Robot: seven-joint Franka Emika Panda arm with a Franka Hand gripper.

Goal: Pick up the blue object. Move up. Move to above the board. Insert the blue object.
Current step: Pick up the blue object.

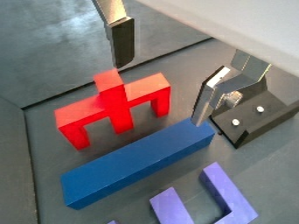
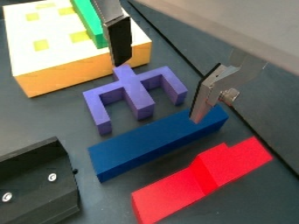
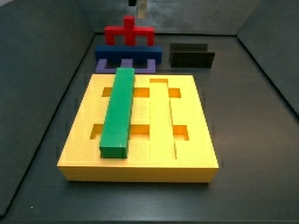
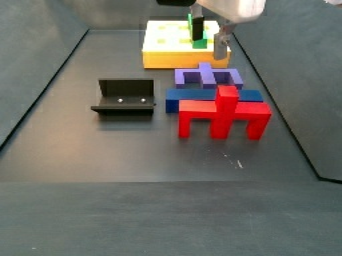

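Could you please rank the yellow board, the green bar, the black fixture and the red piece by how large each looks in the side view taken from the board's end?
1. The board, by far.
2. The green bar.
3. The fixture and the red piece look about alike; both stand farthest from the camera, so I won't rank them.

The gripper is above the blue object.

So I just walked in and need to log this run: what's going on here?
A Franka arm's gripper is open, its fingers high above the blue object, which lies on the floor between the purple piece and the red cross-topped piece. Nothing is lifted yet. The yellow board lies beyond, with the green bar already seated in one groove. The fixture stands off to one side.
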